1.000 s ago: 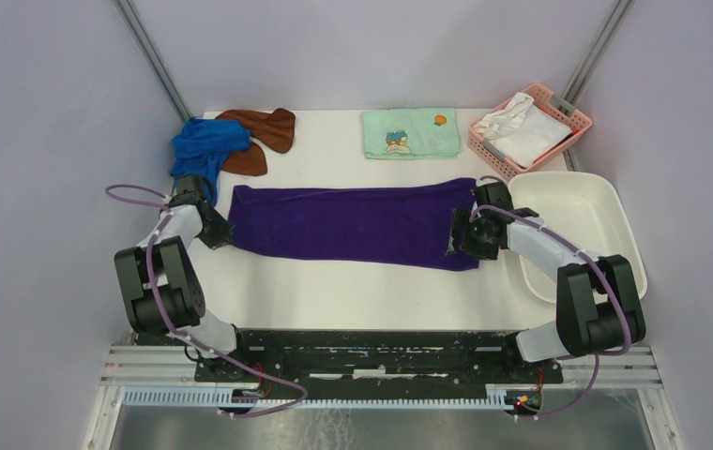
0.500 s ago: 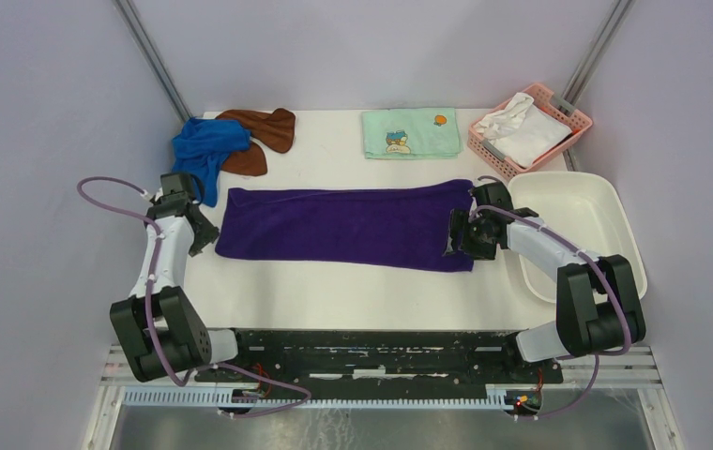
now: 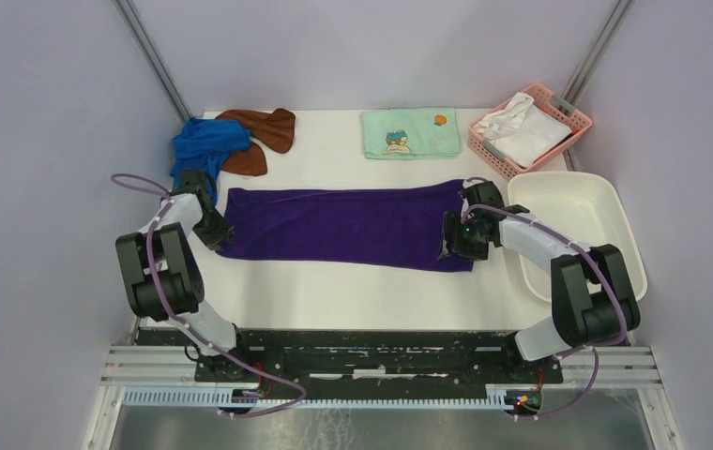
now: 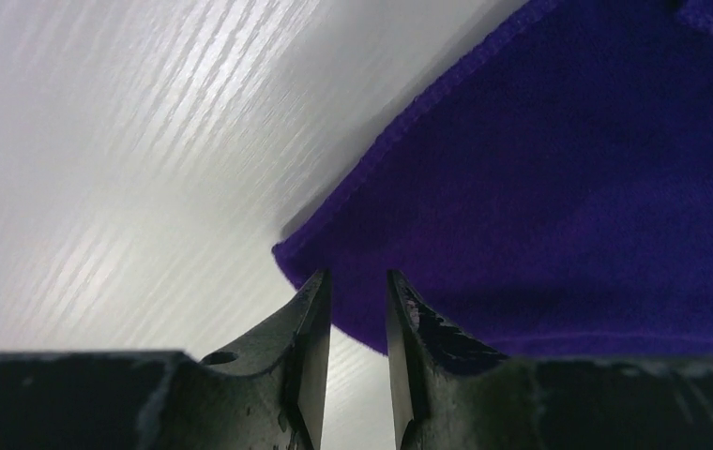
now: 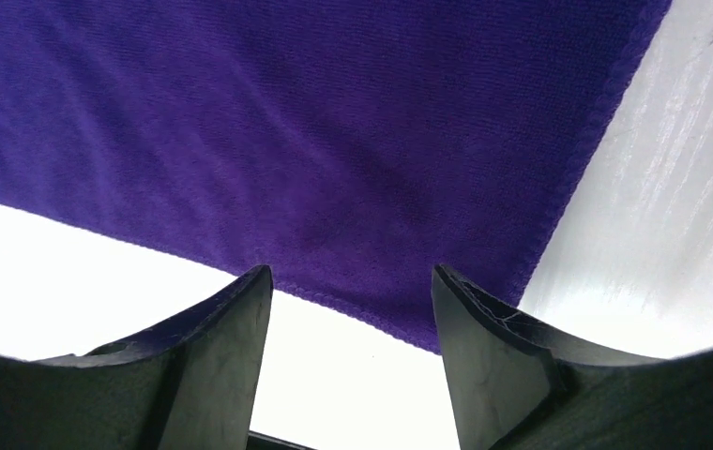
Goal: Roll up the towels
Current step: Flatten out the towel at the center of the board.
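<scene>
So, nothing is rolled yet: the purple towel [image 3: 343, 225] lies flat mid-table, my left gripper [image 4: 357, 291] narrow at its corner, right gripper [image 5: 353, 281] wide (neither grips, I think); blue towel [image 3: 204, 145] and rust-brown towel [image 3: 259, 127] wait crumpled.

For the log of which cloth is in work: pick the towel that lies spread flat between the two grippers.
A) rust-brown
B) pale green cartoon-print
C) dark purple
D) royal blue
C: the dark purple towel lies stretched out flat, with the left gripper at its left end and the right gripper at its right end. The blue towel and the rust-brown towel sit bunched at the far left corner.
</scene>
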